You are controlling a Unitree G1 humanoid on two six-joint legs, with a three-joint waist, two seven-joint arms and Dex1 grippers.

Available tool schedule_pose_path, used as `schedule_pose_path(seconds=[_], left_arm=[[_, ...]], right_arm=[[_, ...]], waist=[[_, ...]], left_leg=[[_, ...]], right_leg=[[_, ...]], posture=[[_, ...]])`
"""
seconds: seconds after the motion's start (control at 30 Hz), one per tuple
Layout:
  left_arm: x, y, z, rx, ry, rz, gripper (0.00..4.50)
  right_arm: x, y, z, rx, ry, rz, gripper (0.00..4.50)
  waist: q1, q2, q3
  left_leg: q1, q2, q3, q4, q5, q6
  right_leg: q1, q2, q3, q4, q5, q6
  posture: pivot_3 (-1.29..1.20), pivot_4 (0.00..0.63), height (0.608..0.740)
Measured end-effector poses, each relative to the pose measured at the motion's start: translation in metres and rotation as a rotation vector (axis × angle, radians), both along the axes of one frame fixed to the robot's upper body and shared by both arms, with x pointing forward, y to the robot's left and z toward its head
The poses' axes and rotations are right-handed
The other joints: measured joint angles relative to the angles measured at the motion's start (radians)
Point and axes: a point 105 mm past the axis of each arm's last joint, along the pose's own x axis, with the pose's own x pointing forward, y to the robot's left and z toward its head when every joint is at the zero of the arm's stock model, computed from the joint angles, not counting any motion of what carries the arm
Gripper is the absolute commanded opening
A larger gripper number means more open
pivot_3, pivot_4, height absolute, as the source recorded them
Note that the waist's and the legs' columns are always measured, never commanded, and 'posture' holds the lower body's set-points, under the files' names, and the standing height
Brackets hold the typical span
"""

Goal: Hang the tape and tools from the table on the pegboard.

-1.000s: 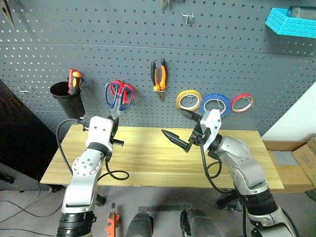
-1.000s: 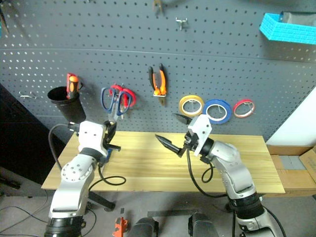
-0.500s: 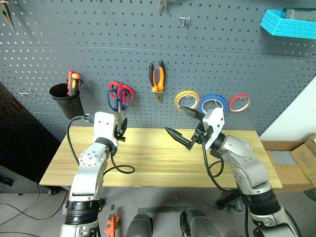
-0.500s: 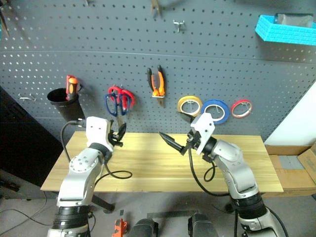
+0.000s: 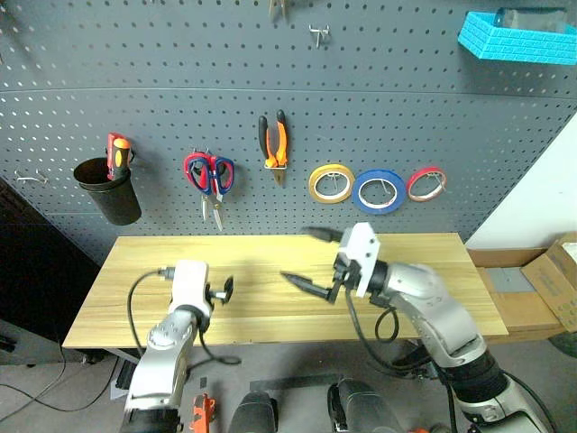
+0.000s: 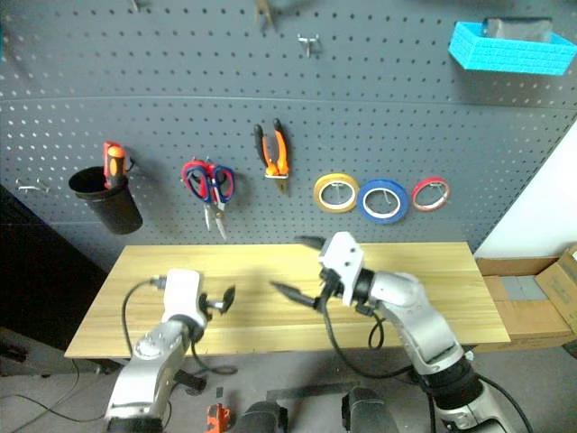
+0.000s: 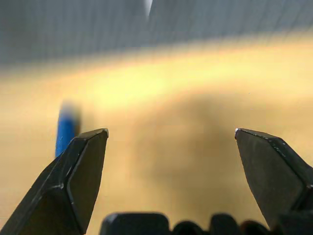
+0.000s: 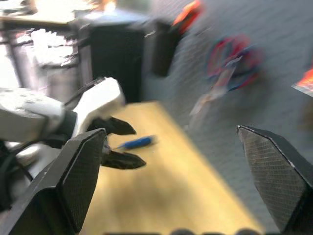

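Note:
On the pegboard [image 5: 451, 117] hang the blue tape [image 5: 379, 191], the orange-and-black pliers [image 5: 273, 140] and dark-handled scissors [image 5: 200, 173], which overlap a red-handled pair. A blue-handled screwdriver [image 8: 137, 142] lies on the table [image 5: 433, 280]. It also shows as a blue blur [image 7: 66, 132] just ahead of my left gripper and off to one side. My left gripper [image 5: 221, 290] is low over the table's left part, open and empty. My right gripper [image 5: 311, 259] hovers over the middle of the table, pointing left, open and empty.
A yellow roll [image 5: 331, 183] and a red roll [image 5: 425, 184] flank the blue tape. A black cup [image 5: 106, 191] holding an orange-handled screwdriver [image 5: 117, 155] hangs at the far left. A blue basket [image 5: 514, 36] sits top right. Cardboard boxes [image 5: 559, 280] stand right of the table.
My left gripper opened, let go of the scissors on the pegboard and dropped to just above the table. The scissors stay hanging. My right gripper shifted slightly left and down. The camera tilted.

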Motion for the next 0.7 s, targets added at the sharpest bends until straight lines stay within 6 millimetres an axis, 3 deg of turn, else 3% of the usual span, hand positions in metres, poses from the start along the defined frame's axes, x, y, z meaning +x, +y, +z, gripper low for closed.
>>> schedule_pose_path(seconds=[0.13,0.37,0.47,0.7], left_arm=[[0.005,0.042,0.013,0.043,0.004,0.058,4.43],[0.048,0.068,0.047,0.039,-0.009,0.021,4.43],[0.064,0.071,0.052,0.007,0.006,0.011,4.43],[0.076,0.073,0.040,-0.119,0.098,0.074,4.43]], right_arm=[[-0.001,0.032,-0.002,-0.053,0.005,0.060,4.50],[0.007,0.068,0.020,-0.034,0.016,0.069,4.50],[0.018,0.066,0.018,-0.051,0.032,0.020,4.50],[0.027,0.054,0.008,-0.104,0.057,-0.034,4.50]], waist=[[0.002,0.005,0.038],[0.006,0.007,0.091],[0.006,0.005,0.104],[-0.004,-0.001,0.135]], left_leg=[[-0.002,0.009,0.000,-0.001,0.000,0.000],[-0.016,0.010,0.002,-0.006,-0.001,-0.002],[-0.028,0.011,0.002,-0.006,-0.002,-0.004],[-0.042,0.011,0.001,-0.003,-0.005,-0.007]], right_leg=[[-0.003,0.003,-0.003,0.000,-0.002,-0.003],[-0.019,0.003,-0.004,0.003,-0.001,-0.003],[-0.029,0.001,-0.006,0.003,0.002,-0.008],[-0.042,-0.005,-0.008,0.003,0.002,-0.007]], posture=[[0.04,0.273,0.740],[0.02,0.353,0.740],[0.02,0.368,0.740],[0.01,0.389,0.740]])
